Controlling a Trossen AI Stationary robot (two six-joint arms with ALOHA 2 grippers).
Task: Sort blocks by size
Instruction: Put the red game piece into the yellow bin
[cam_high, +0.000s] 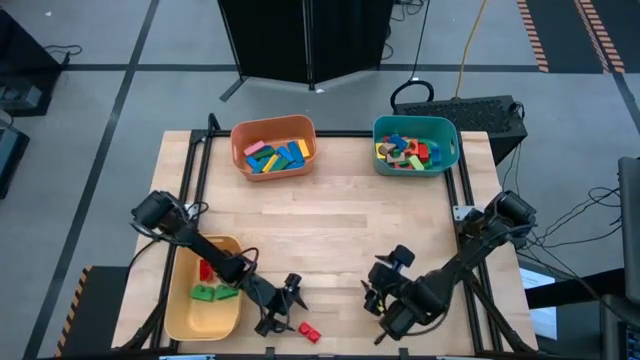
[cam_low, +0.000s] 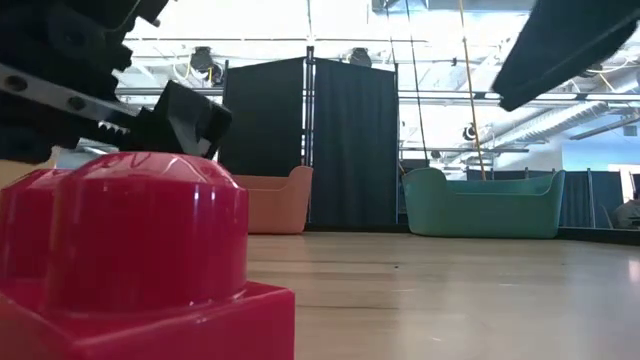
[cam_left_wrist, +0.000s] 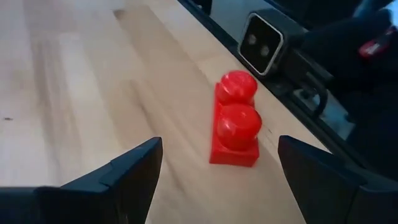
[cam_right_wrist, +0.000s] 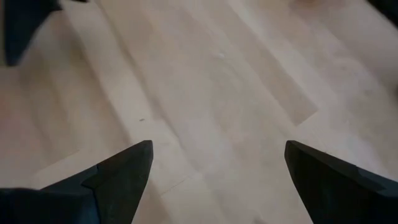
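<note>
Looking at the red brick (cam_left_wrist: 235, 120), we see it sits alone on the surface (cam_high: 330, 220) near the front edge, just ahead of our left gripper (cam_left_wrist: 217, 171), which is wide open and empty. It looks light, hard and shiny, so we should pinch its flat sides. Our right gripper (cam_right_wrist: 217, 168) waits open too.

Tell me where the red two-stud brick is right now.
The red two-stud plastic brick lies alone on the wooden table's near edge in the high view, just right of the yellow plastic bin, ahead of the open left gripper.
</note>
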